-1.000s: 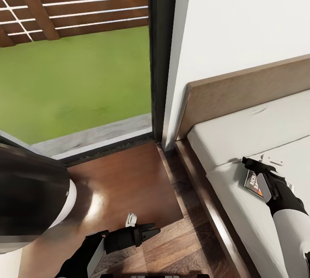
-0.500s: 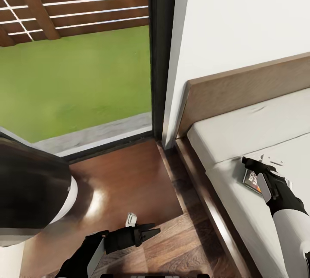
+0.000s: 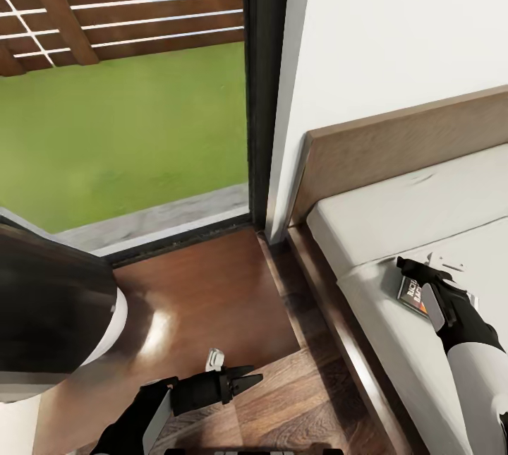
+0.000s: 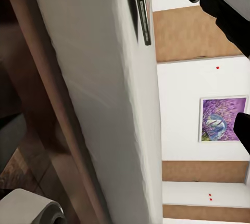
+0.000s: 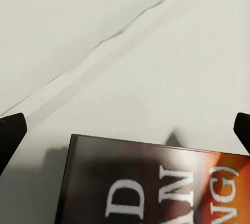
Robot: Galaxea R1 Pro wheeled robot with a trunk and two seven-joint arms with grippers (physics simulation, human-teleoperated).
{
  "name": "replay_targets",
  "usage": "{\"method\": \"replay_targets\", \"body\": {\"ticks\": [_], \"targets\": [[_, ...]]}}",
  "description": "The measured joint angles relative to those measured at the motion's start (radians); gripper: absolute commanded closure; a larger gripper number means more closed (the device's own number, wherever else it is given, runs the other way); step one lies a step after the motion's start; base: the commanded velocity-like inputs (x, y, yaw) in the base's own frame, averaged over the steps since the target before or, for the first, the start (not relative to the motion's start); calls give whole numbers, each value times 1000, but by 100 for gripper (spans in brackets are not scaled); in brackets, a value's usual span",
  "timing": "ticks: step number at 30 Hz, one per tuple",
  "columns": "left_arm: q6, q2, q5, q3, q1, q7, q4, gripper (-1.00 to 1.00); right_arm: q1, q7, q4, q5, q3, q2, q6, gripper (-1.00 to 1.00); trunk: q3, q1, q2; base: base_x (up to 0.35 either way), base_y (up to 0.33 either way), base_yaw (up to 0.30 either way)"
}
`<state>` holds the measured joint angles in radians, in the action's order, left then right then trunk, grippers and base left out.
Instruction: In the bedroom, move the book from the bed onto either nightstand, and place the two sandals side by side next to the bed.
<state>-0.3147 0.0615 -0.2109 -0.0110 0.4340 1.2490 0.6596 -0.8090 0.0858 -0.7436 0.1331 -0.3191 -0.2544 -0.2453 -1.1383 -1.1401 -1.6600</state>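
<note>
Two finger tips are seen spread at the left and right edges of the right wrist frame, so the right end effector is judged open, poised just above the book with nothing gripped. The book lies flat on the pale mattress of the bed, at the lower right of the head frame, near the mattress edge that faces the floor. The step in hand is judged to be the pick-up of the book; a descent and a closing of the fingers on the thin cover are called for next, and since the book lies flush on the mattress, one edge may need to be worked up first. The left end effector is held low at the bottom centre of the head frame, over the wood floor; it looks open and empty. Open floor is seen between the bed frame and the window at the upper left, while the headboard and white wall bound the reach beyond the book.
</note>
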Motion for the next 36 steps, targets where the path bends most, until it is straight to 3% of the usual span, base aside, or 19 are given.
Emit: {"method": "replay_targets", "body": {"ticks": [36], "targets": [[0, 0, 0, 0, 0, 0, 0, -100, 0, 0, 0, -1, 0, 0, -1, -100, 0, 0, 0, -58, 0, 0]]}}
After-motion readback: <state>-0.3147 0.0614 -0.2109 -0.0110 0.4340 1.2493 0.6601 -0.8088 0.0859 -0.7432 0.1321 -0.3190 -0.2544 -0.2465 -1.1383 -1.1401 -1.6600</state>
